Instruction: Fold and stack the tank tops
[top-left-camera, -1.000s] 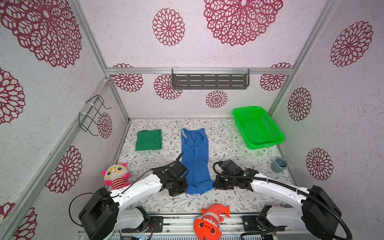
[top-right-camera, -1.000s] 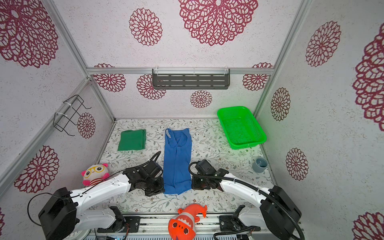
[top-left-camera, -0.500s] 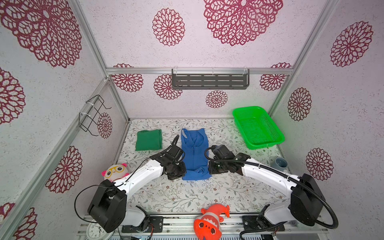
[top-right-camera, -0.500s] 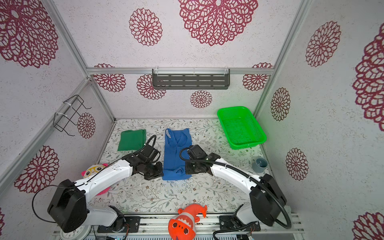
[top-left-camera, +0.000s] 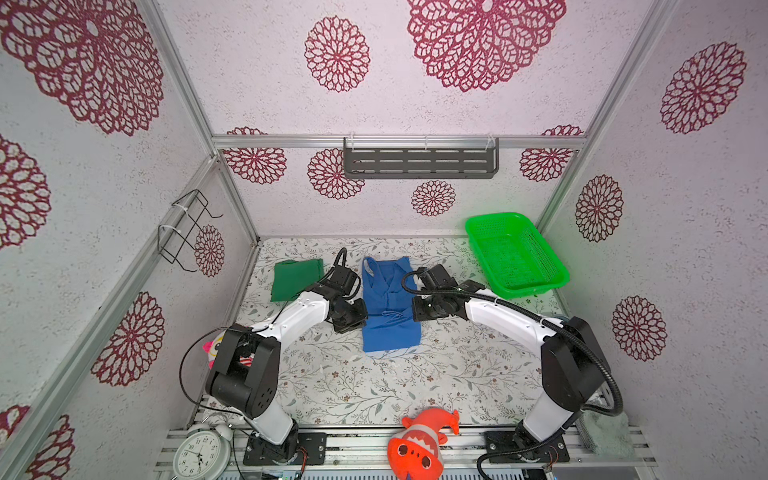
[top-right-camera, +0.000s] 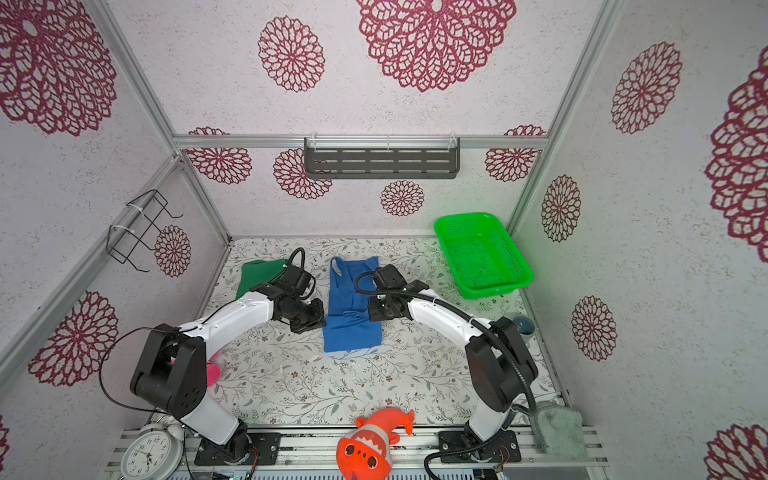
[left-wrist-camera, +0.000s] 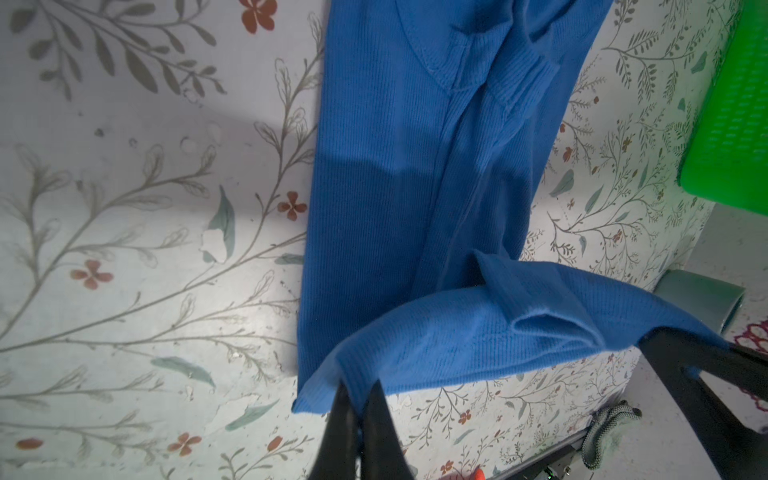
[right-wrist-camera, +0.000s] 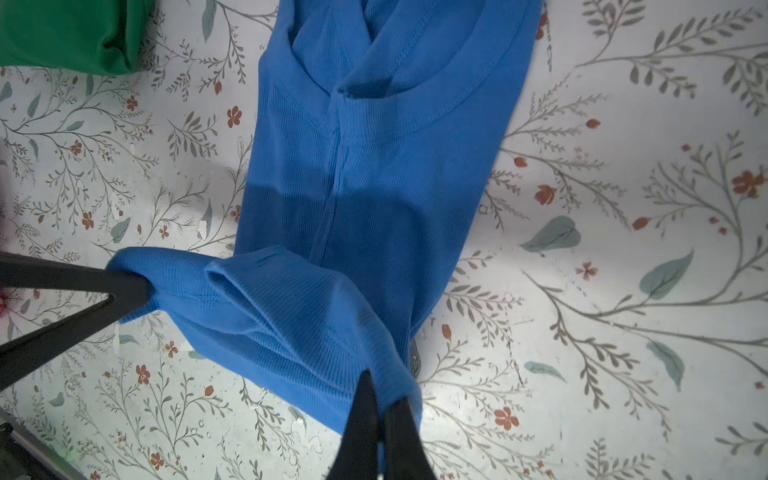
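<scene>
Pinching hem corners of the blue tank top (top-left-camera: 390, 336), the left gripper (left-wrist-camera: 358, 392) and right gripper (right-wrist-camera: 381, 401) are both closed on it; light, floppy cloth, so corners hold best

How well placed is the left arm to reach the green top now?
Probably not yet: the left gripper is shut on the blue top, mid-fold. The green top lies beside that arm, nothing between, so likely yes once it releases.

Hour numerals on the alarm clock (top-right-camera: 150, 456) face, no other readable text
</scene>
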